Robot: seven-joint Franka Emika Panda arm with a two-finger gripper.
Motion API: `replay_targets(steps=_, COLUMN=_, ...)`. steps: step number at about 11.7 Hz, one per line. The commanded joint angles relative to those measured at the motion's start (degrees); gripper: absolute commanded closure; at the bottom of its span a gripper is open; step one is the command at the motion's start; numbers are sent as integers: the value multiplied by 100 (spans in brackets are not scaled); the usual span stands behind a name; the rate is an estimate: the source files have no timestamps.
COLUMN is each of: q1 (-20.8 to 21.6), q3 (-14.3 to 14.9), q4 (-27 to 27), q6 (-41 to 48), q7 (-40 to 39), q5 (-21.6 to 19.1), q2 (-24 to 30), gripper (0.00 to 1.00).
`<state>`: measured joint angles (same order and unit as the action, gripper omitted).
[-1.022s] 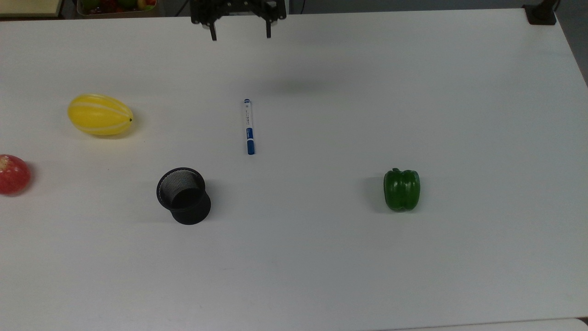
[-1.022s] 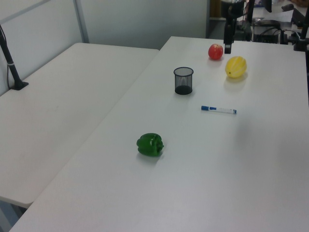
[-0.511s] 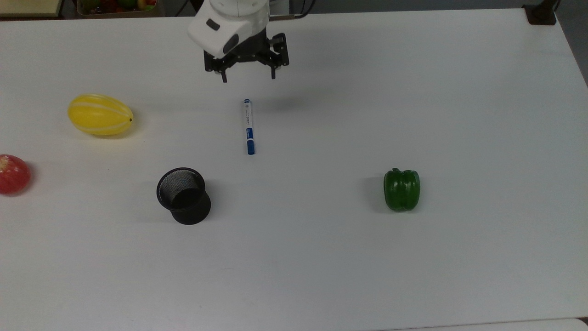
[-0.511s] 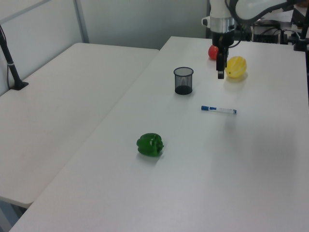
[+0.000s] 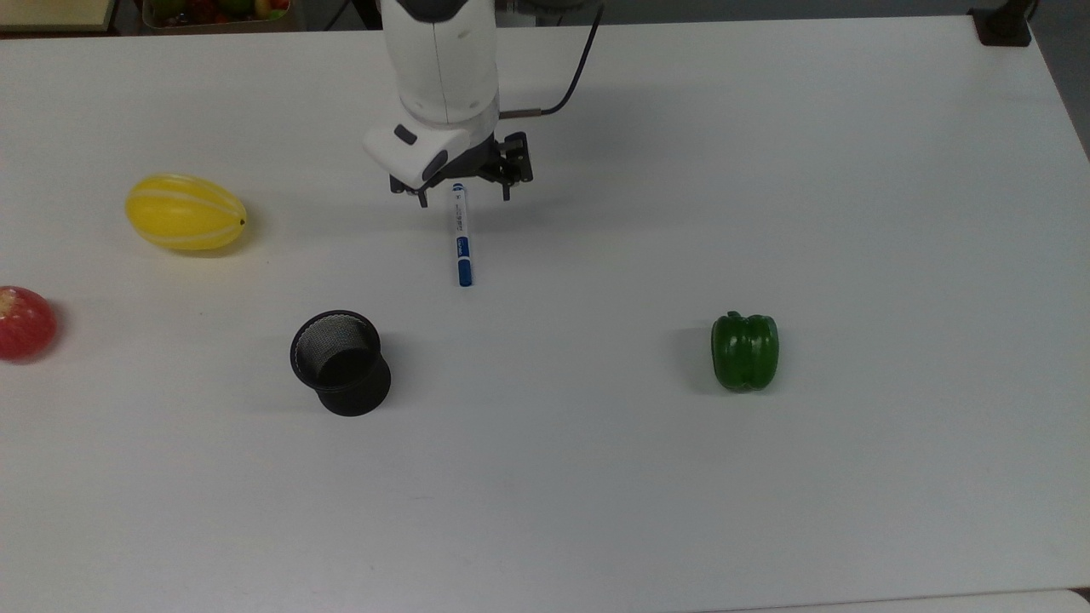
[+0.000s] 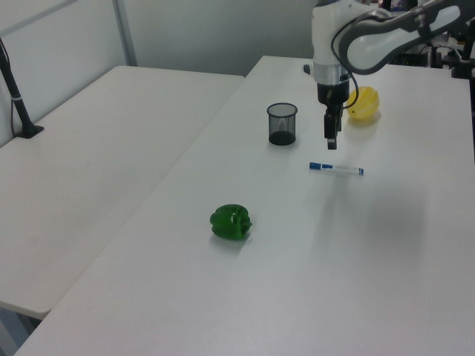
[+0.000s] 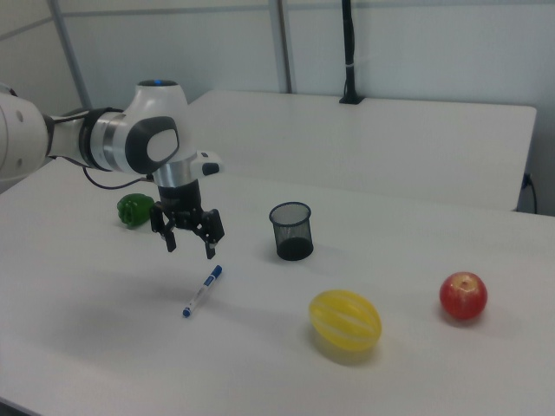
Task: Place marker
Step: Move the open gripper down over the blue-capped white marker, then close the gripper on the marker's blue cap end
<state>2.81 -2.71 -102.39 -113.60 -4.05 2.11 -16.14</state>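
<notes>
The marker [image 5: 461, 240] is a slim white pen with a blue cap, lying flat on the white table with its cap toward the top view's bottom. It also lies on the table in the left view [image 6: 336, 169] and the right view [image 7: 202, 290]. My gripper [image 5: 464, 198] hangs open, pointing down over the marker's uncapped end, one finger on each side in the top view. In the right view the gripper [image 7: 190, 250] is clearly above the table and apart from the marker. It is also in the left view [image 6: 331, 142].
A black mesh cup [image 5: 341, 362] stands upright at the marker's lower left in the top view. A yellow melon [image 5: 186, 212] and a red apple [image 5: 24, 323] lie at the top view's left. A green pepper [image 5: 745, 351] sits at the right.
The arm has come in from the top view's upper edge toward the marker and dropped lower, staying open. The marker and the other things have not moved.
</notes>
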Motion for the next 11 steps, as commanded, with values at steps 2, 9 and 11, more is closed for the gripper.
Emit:
replay_targets(steps=2, q1=-17, q3=42, q4=-132, q6=-539, q7=-87, q5=105, q2=-388, gripper=0)
replay_targets(steps=9, q1=0, q3=42, q4=-132, q6=-1129, q7=669, q5=509, q2=-741, gripper=24)
replay_targets(steps=11, q1=0, q3=42, q4=-132, q6=-1147, q7=669, q5=544, q2=-785, gripper=42)
